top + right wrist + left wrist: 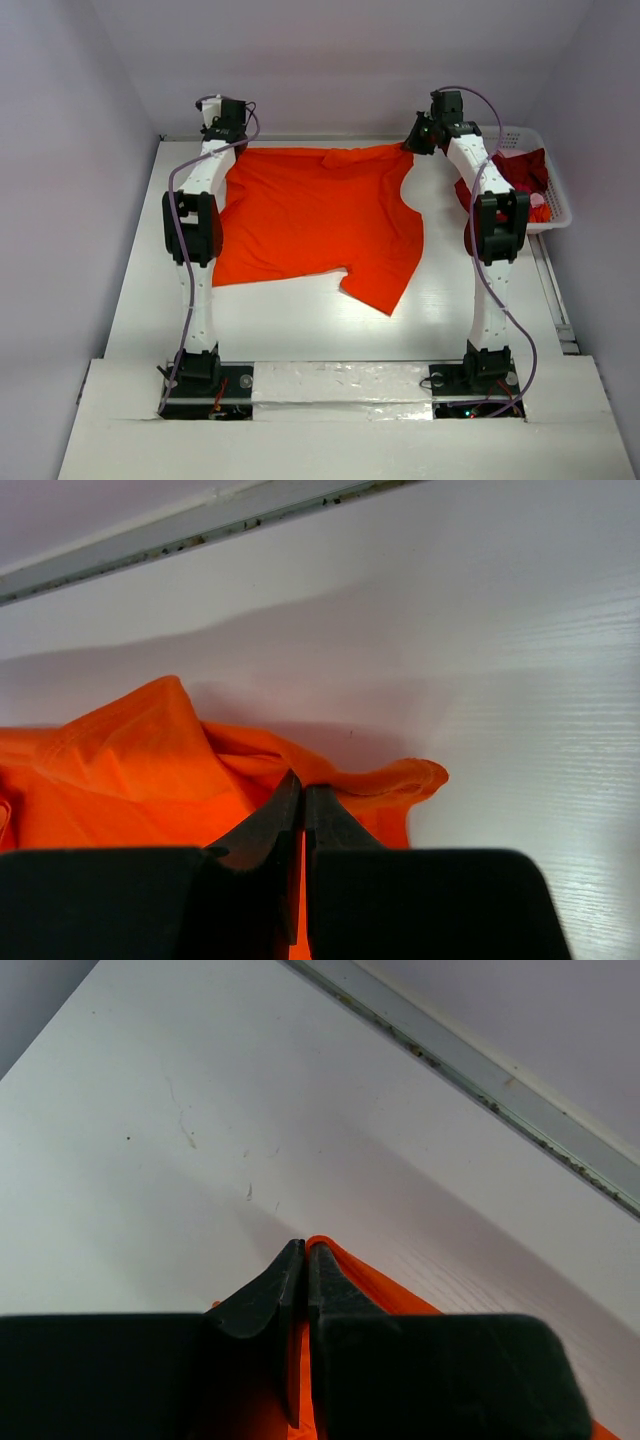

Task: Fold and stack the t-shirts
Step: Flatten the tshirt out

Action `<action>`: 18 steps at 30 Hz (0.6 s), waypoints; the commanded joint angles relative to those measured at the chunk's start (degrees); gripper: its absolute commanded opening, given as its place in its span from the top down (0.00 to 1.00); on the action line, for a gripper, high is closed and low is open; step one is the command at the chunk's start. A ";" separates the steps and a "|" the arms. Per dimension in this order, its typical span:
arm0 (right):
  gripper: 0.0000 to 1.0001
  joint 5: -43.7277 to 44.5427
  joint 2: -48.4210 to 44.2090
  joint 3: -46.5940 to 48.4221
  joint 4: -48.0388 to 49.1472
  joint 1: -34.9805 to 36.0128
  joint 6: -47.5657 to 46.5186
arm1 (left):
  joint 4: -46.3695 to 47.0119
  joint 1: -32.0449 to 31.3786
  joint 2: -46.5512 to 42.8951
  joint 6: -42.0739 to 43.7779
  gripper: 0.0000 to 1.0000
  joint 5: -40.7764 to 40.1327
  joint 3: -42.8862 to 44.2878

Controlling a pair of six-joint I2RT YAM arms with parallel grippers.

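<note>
The bright orange t-shirt [310, 220] lies spread on the white table, its far edge along the back. My left gripper [233, 140] is shut on the shirt's far left corner; in the left wrist view the cloth [365, 1282] is pinched between the closed fingers [305, 1260]. My right gripper [412, 143] is shut on the far right corner; in the right wrist view the orange cloth [150, 770] bunches around the closed jaws [303, 788]. Dark crimson shirts [520, 172] lie in the basket at the right.
A white lattice basket [556, 195] stands at the table's far right edge. The back wall rail [480, 1075] runs just beyond both grippers. One shirt sleeve [385, 285] hangs toward the near middle.
</note>
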 commanded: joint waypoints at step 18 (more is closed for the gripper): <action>1.00 -2.81 -1.81 -1.94 3.90 -0.95 0.11 | 2.06 2.09 0.15 -2.36 0.23 4.18 -1.99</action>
